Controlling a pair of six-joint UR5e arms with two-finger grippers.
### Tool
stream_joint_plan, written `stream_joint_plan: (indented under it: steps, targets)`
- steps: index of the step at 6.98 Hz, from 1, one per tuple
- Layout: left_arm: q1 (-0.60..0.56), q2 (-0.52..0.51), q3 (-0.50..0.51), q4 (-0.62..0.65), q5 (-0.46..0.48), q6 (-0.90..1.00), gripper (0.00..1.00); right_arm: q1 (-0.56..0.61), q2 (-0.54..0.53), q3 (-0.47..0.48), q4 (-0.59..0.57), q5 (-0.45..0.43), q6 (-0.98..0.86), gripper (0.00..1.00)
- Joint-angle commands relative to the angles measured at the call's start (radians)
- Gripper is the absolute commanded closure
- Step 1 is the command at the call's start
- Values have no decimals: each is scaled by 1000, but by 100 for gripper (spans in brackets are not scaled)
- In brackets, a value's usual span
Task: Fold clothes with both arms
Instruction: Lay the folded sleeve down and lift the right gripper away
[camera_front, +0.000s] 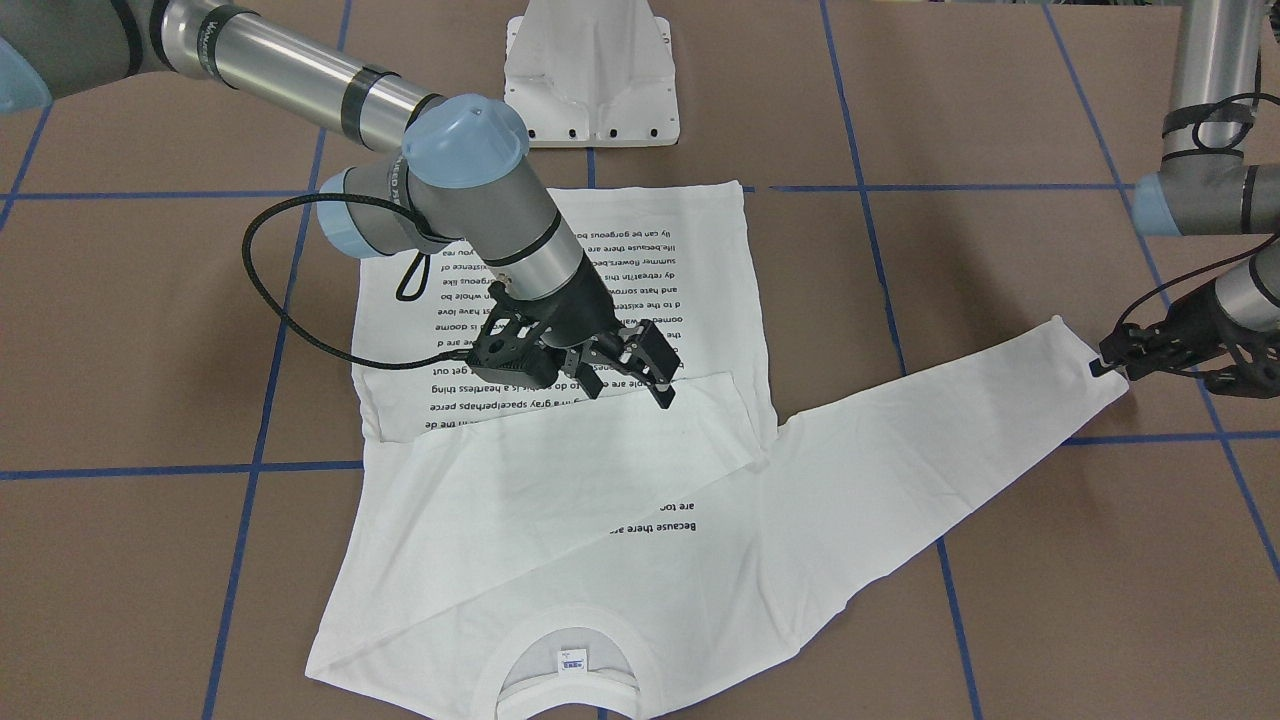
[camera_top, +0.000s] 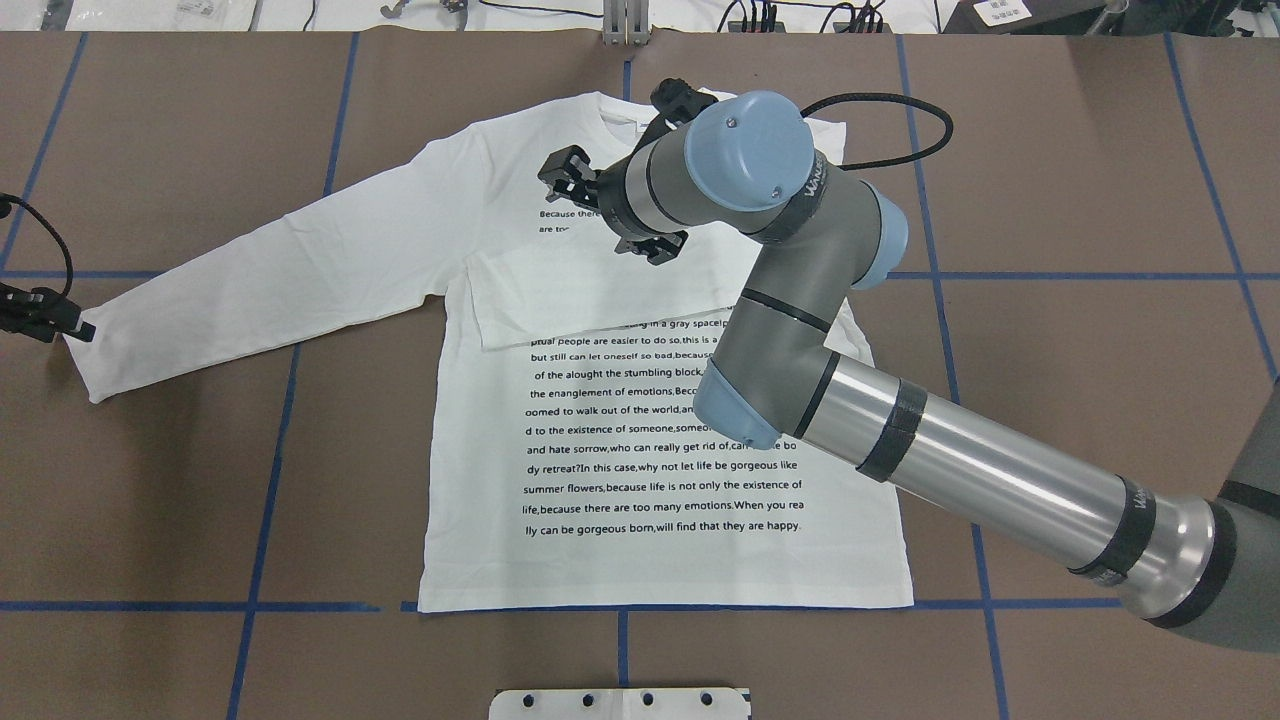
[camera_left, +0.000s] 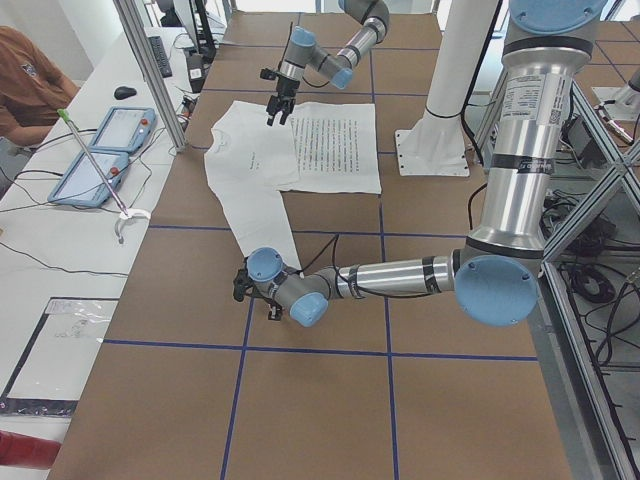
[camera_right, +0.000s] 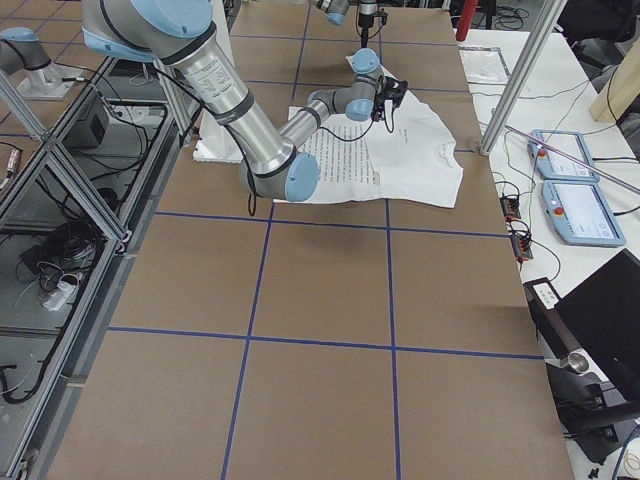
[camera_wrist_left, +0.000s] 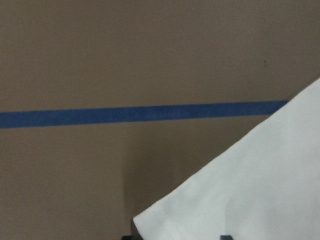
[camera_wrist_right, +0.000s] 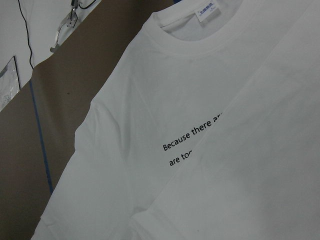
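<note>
One white T-shirt (camera_top: 660, 450) is lying flat in the middle of the counter (camera_top: 1080, 180), printed text facing up. Its collar (camera_front: 570, 655) is pointing away from the robot and its hem (camera_top: 660, 603) is running right along a blue tape line (camera_top: 1010, 604). One sleeve (camera_front: 560, 470) is lying folded across the chest, covering part of the text. The other sleeve (camera_top: 280, 270) is stretching straight out toward the robot's left, its cuff just crossing another tape line.

The left arm (camera_front: 1215, 70) is reaching down at that cuff, its jaws touching the very corner. They're not actually pinching the cloth; whether they're closing, I cannot tell. The right arm (camera_front: 290, 75) is hanging over the chest near the folded sleeve's edge, its jaws spread apart and holding nothing. Plenty of bare brown counter is showing on the robot's right of the shirt and beyond the outstretched cuff.
</note>
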Motion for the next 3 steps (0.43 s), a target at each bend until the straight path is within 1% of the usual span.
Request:
stream_joint_plan:
  steps: [1, 2, 3]
  targets:
    - [0, 0, 3, 2, 0, 0, 45, 0, -1, 2, 2, 1, 2, 1]
    - [0, 0, 6, 2, 0, -2, 49, 0, -1, 2, 2, 3, 0, 1]
    - [0, 0, 6, 0, -1, -2, 61, 0, -3, 4, 2, 3, 0, 1]
